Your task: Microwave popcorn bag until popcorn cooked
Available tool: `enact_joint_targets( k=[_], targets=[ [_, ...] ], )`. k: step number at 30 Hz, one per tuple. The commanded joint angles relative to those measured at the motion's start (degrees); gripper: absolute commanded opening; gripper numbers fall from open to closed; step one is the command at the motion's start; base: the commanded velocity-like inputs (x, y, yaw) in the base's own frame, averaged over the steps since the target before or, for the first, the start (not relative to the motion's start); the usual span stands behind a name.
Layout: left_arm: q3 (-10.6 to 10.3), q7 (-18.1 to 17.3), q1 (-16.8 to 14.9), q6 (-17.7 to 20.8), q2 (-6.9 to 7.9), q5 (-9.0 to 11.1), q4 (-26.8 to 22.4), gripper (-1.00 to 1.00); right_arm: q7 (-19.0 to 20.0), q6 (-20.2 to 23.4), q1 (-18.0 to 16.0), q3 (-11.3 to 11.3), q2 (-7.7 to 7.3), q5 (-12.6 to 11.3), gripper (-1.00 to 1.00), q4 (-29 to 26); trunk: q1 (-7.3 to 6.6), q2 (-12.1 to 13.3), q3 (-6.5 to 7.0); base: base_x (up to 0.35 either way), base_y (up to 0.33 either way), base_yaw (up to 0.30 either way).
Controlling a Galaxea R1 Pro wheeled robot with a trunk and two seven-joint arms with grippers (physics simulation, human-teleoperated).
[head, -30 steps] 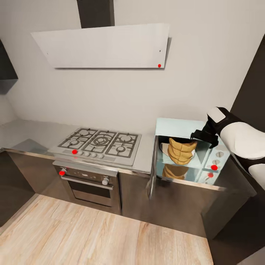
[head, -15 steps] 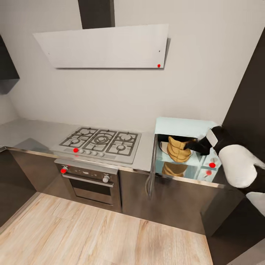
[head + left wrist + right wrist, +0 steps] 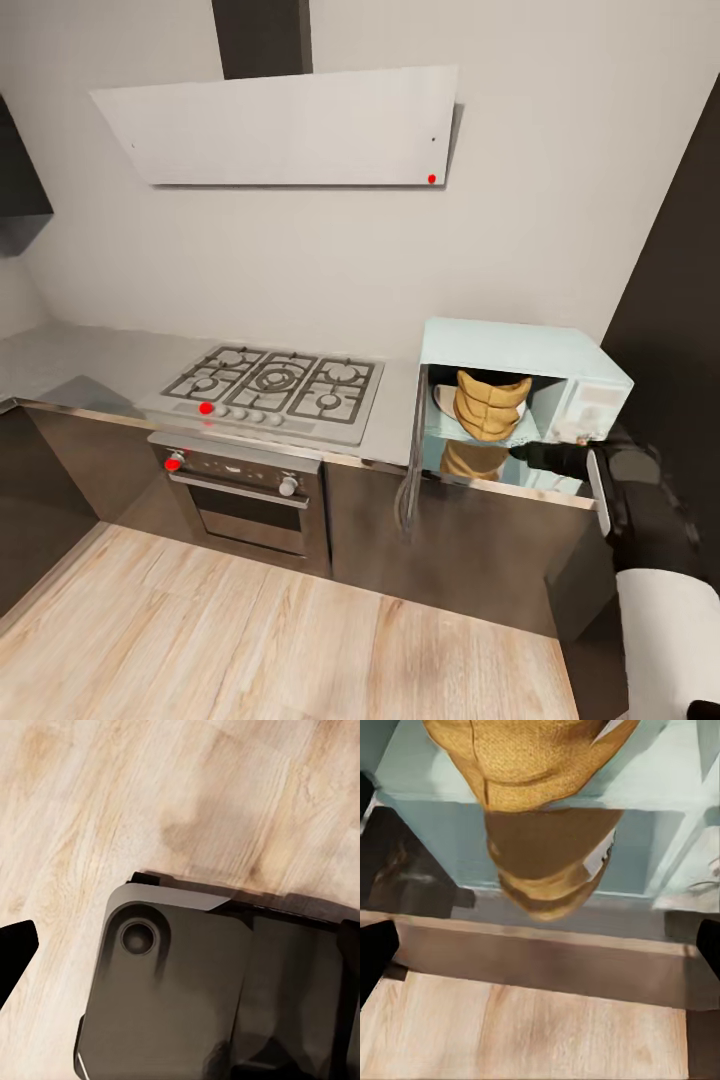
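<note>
The popcorn bag is sitting upright inside the microwave, on the floor of the open cavity, its rolled rim near the cavity's top. The microwave's door is swinging wide open, seen edge-on at the cavity's left side. The microwave is standing on the countertop, just right of the gas hob.

The right gripper is reaching toward the cavity's front lower edge, its dark fingers pointing at the base of the bag and stopping just short of it, with nothing between them. In the right wrist view the bag is lying straight ahead of the fingers, and its reflection is showing on the glossy countertop nearer to them. The two fingertips are appearing at opposite edges of that view (so they are standing spread wide apart, gripping nothing).

In the left wrist view a black fingertip is hanging over the wooden floor, beside the robot's dark base; the other tip is showing at the opposite edge, dark against the base, so the left fingers are spread wide apart.
</note>
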Motion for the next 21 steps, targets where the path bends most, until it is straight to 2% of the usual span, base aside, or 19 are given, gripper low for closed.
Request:
enact_joint_targets(
  k=[1,2,4,6,9,12,14,16,18,21],
  targets=[
    [0.12,0.03,-0.04,-0.19,-0.05,0.07,0.04,1.00,0.97,-2.45,2.97,-0.03,1.76,0.66,1.00,-3.23,0.04,-0.12,-0.11,0.000,0.000,0.000],
    [0.12,0.03,-0.04,-0.17,-0.07,0.07,0.04,1.00,1.23,-5.24,6.05,0.00,3.94,0.71,1.00,-7.16,0.04,-0.12,-0.11,0.000,0.000,0.000],
    [0.12,0.03,-0.04,-0.17,-0.08,0.07,0.04,1.00,1.32,-10.32,11.31,0.94,7.15,1.00,1.00,-14.28,0.04,-0.12,-0.11,0.000,0.000,0.000],
    [0.23,0.02,-0.04,-0.18,-0.09,0.07,0.04,1.00,0.70,-15.05,15.19,3.53,8.79,1.22,1.00,-19.40,0.04,-0.12,-0.11,0.000,0.000,0.000],
    [0.36,0.02,-0.04,-0.19,-0.09,0.33,0.04,1.00,-0.75,-21.58,16.49,4.67,9.35,1.25,1.00,-19.98,0.04,-0.12,-0.11,0.000,0.000,0.000],
    [0.38,0.02,-0.04,-0.18,0.05,0.41,0.04,1.00,-1.86,-25.60,16.73,4.77,9.44,0.78,1.00,-19.65,0.04,-0.12,-0.11,0.000,0.000,0.000],
    [0.27,0.02,-0.04,-0.19,0.03,0.24,0.04,1.00,-2.83,-28.47,16.71,4.77,9.50,0.79,1.00,-17.28,0.04,-0.12,-0.11,0.005,0.000,0.000],
    [0.16,0.02,-0.04,-0.19,0.07,0.12,0.04,1.00,-6.47,-31.81,16.69,5.30,9.53,1.15,1.00,-13.21,0.04,-0.12,-0.11,0.209,0.000,0.000],
    [0.19,0.02,-0.04,-0.18,0.08,0.15,0.04,1.00,-11.17,-35.41,16.69,6.89,9.52,1.16,1.00,-10.98,0.04,-0.12,-0.11,0.303,0.000,0.000],
    [0.21,0.02,-0.04,-0.19,0.09,0.20,0.04,1.00,-13.66,-36.85,16.69,8.74,9.54,1.01,1.00,-10.25,0.04,-0.12,-0.11,0.231,0.000,0.000]
  ],
)
